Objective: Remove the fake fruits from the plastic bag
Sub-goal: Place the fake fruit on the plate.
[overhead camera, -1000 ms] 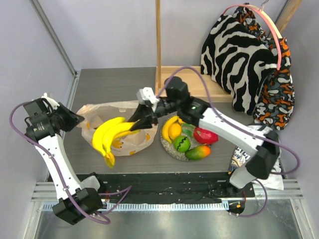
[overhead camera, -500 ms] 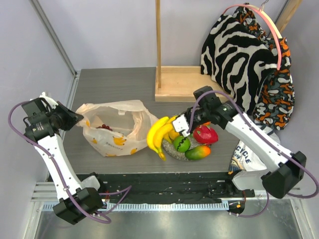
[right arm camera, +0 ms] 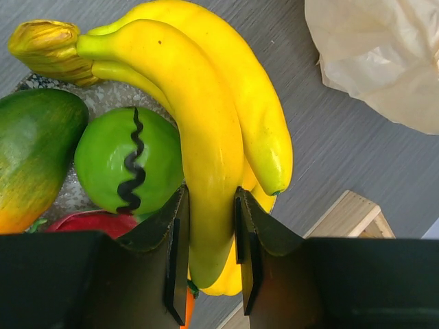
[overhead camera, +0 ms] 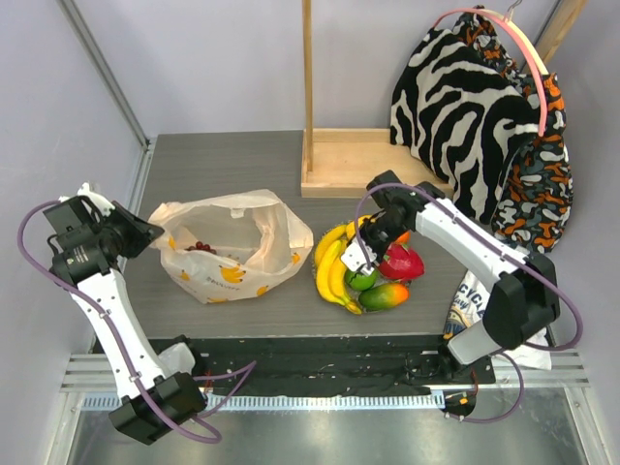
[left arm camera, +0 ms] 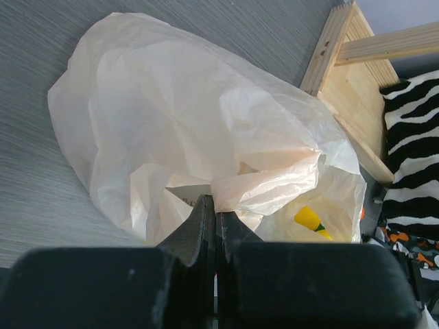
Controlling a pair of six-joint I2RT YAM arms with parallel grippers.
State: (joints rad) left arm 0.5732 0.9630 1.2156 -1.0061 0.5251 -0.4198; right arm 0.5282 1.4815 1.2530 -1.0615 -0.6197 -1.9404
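The plastic bag (overhead camera: 232,247) lies crumpled at the left, mouth up, with the dark red grape bunch (overhead camera: 201,247) inside. My left gripper (overhead camera: 147,233) is shut on a fold of the bag's left edge; in the left wrist view the closed jaws pinch the bag (left arm camera: 206,116). My right gripper (overhead camera: 359,254) is shut on the yellow bananas (overhead camera: 334,269), held at the left rim of the speckled plate (overhead camera: 327,287). In the right wrist view the fingers clamp one banana (right arm camera: 206,157) beside the green watermelon (right arm camera: 127,161).
The plate also holds a red fruit (overhead camera: 402,262), a green-red mango (overhead camera: 385,295) and an orange partly hidden under the arm. A wooden stand base (overhead camera: 354,160) sits behind. A zebra-print cloth (overhead camera: 475,107) hangs at the right.
My right gripper carried the bananas from the bag's mouth rightward to the plate and lowered them. The bag slumped back. The left gripper kept its hold.
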